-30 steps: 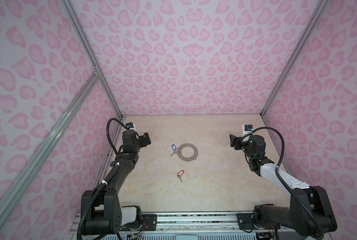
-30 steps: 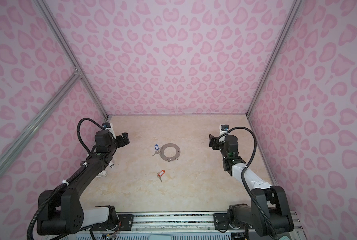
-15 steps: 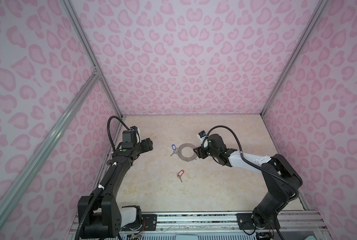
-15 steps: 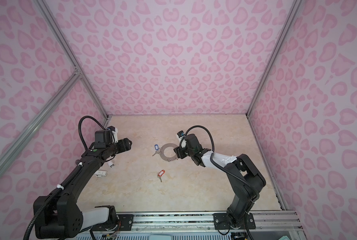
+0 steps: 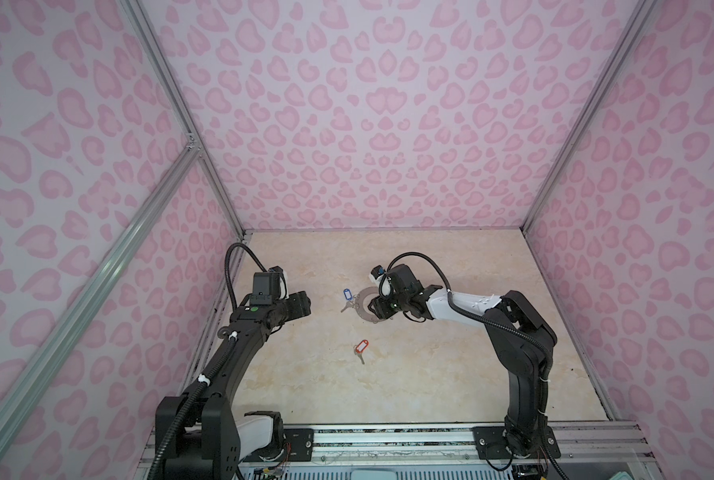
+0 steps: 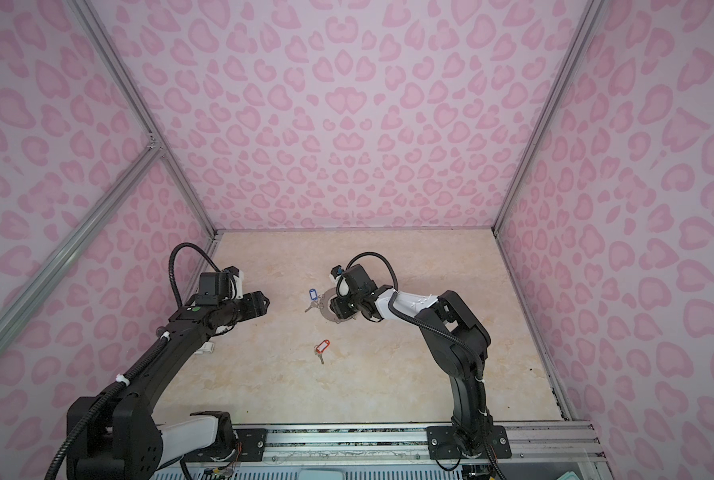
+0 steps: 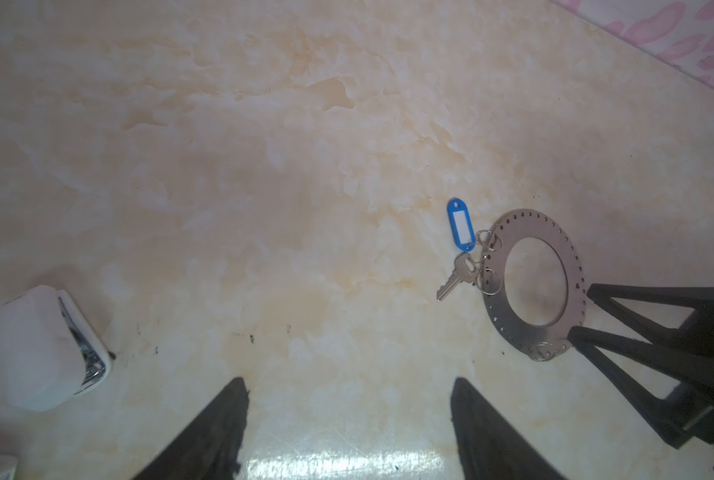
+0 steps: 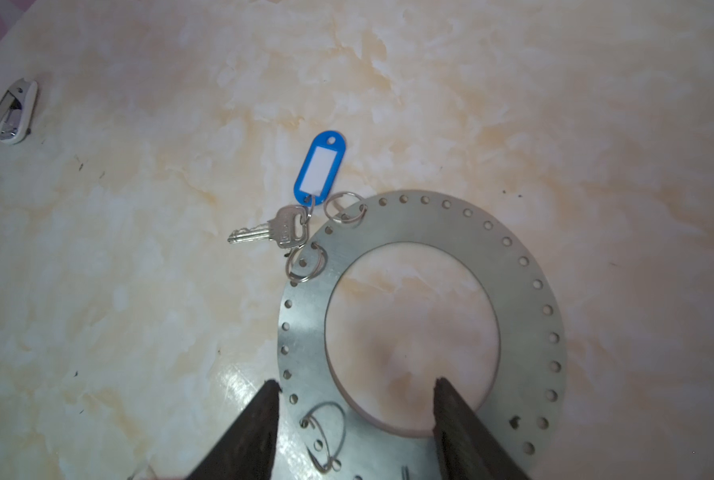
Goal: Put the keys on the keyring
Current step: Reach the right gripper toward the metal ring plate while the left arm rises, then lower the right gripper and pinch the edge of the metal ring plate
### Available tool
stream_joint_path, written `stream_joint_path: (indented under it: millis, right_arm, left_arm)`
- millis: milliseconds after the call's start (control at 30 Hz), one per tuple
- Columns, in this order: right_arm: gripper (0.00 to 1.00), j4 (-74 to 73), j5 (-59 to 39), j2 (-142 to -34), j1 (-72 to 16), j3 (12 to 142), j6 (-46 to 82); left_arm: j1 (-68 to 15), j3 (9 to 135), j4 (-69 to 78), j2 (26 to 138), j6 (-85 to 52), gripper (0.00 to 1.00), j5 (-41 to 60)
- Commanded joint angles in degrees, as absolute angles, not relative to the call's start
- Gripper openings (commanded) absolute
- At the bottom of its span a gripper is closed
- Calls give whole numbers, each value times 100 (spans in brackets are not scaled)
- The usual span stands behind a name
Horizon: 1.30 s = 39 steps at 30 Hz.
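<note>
A beige marbled worktop (image 5: 430,374) sits inside a booth with pink leopard-spot walls (image 5: 367,124). Two black robot arms (image 5: 238,353) reach in from the near edge.

The keyring (image 8: 421,222) is a flat grey metal disc with a wide open centre and small holes round its rim. It lies flat near the middle of the worktop, with four small split rings (image 8: 306,262) threaded on its rim.

The right hand (image 8: 356,383) is down at the right side of the keyring, partly open. In the right wrist view, one finger sits just outside the outer rim and the other over the open centre. The metal band lies between them with room to spare, and the hand grips nothing. In both top views this hand hides the right part of the disc.

The blue-tagged key set (image 8: 320,166) lies just left of the keyring, its key head close against the rim between two of the split rings. Whether it is hooked to either cannot be told. The orange-red-tagged key set (image 5: 361,346) lies nearer the front edge, well apart from the disc.

The left hand (image 7: 349,382) hangs above bare worktop well to the left of the keys, fingers spread wide, holding nothing. A small white and chrome stapler-like tool (image 7: 47,349) lies by the left wall, beside the left arm.
</note>
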<state>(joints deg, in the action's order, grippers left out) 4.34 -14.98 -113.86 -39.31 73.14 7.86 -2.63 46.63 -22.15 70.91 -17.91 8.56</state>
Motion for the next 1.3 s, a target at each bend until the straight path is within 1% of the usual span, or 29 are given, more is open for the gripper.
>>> stream_joint_path:
  millis: [0, 333, 633, 900, 1267]
  right_arm:
    - [60, 1015, -1363, -11584, -3961, 7485, 837]
    - [59, 1520, -1230, -12034, -4014, 8087, 579]
    - [59, 1769, -1239, -12155, -4017, 8163, 363]
    - [58, 1886, -1228, -12047, -4015, 7839, 281]
    - [55, 1748, -1099, -11028, -3851, 6454, 437]
  left_arm:
    - [-279, 4606, -2079, 7125, -1897, 78, 813]
    - [-360, 4689, -2040, 7358, -1968, 78, 857]
    - [-655, 4931, -2012, 7702, -1929, 79, 828]
    - [-972, 5233, -2065, 8125, -1861, 78, 859]
    - [-1133, 5248, -2030, 8264, -1822, 78, 913]
